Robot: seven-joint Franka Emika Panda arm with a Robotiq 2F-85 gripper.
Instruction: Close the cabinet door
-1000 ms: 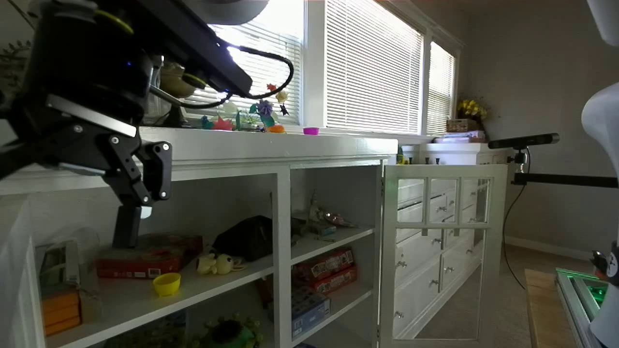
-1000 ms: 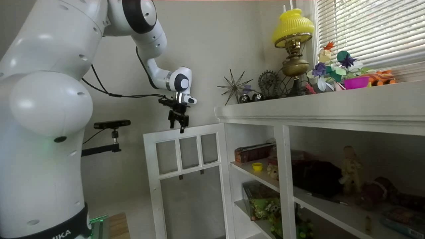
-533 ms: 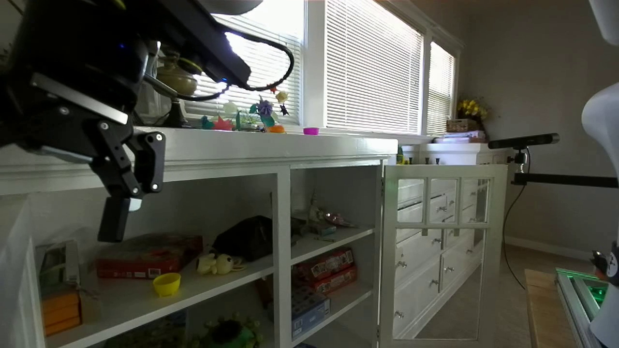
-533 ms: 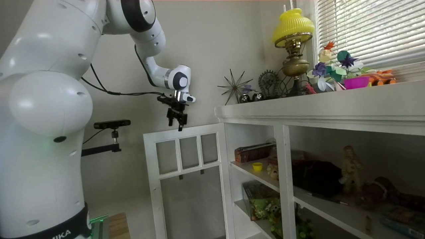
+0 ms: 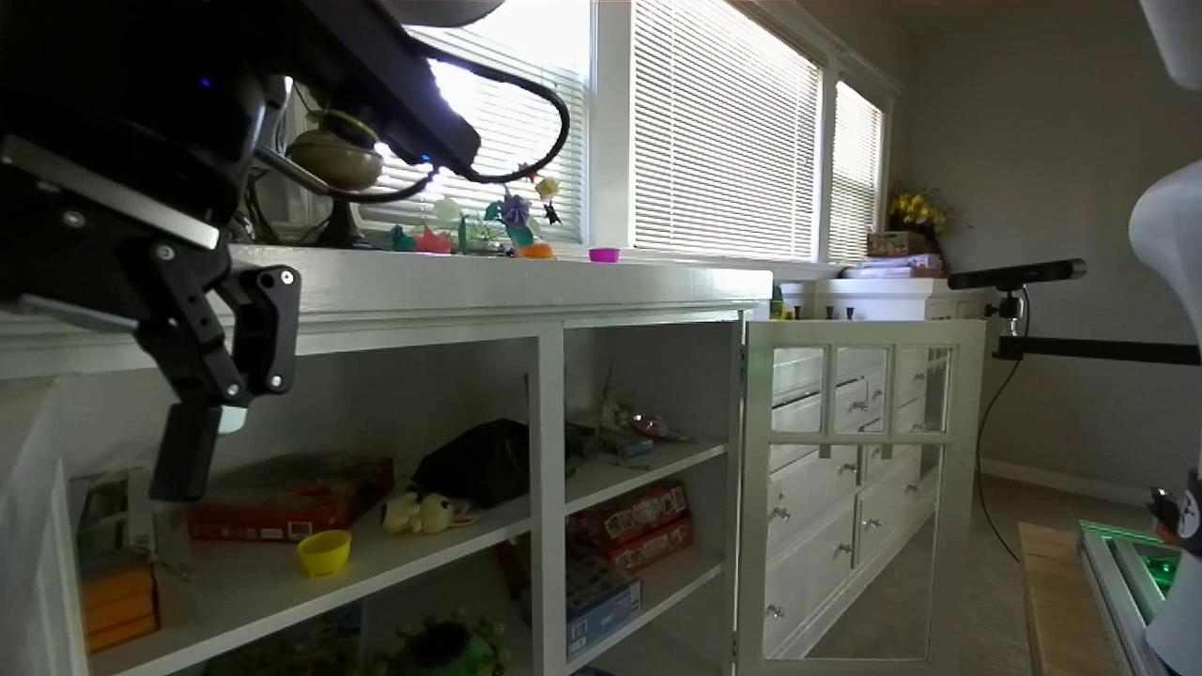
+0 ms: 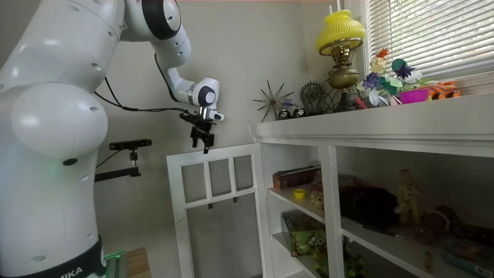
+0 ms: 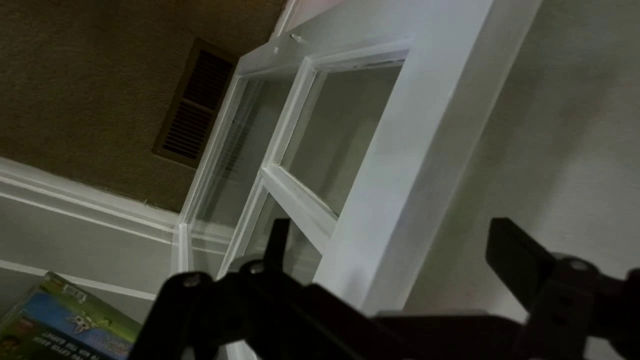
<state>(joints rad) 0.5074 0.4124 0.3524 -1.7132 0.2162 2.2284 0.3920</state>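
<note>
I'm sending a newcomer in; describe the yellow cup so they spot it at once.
In an exterior view, find the white cabinet under the windows, then its upper left shelf. In front of a red box sits the cup, its bright yellow setting it apart from the pale toy nearby.

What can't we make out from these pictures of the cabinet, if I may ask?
Contact between the gripper and the cabinet door: too small to judge in an exterior view, too blurred in the wrist view.
Black object: too dark in both exterior views to identify.
Colourful box: cut off by the left and bottom edges in the wrist view.
Lamp: top cut off by the upper edge in an exterior view.
</note>
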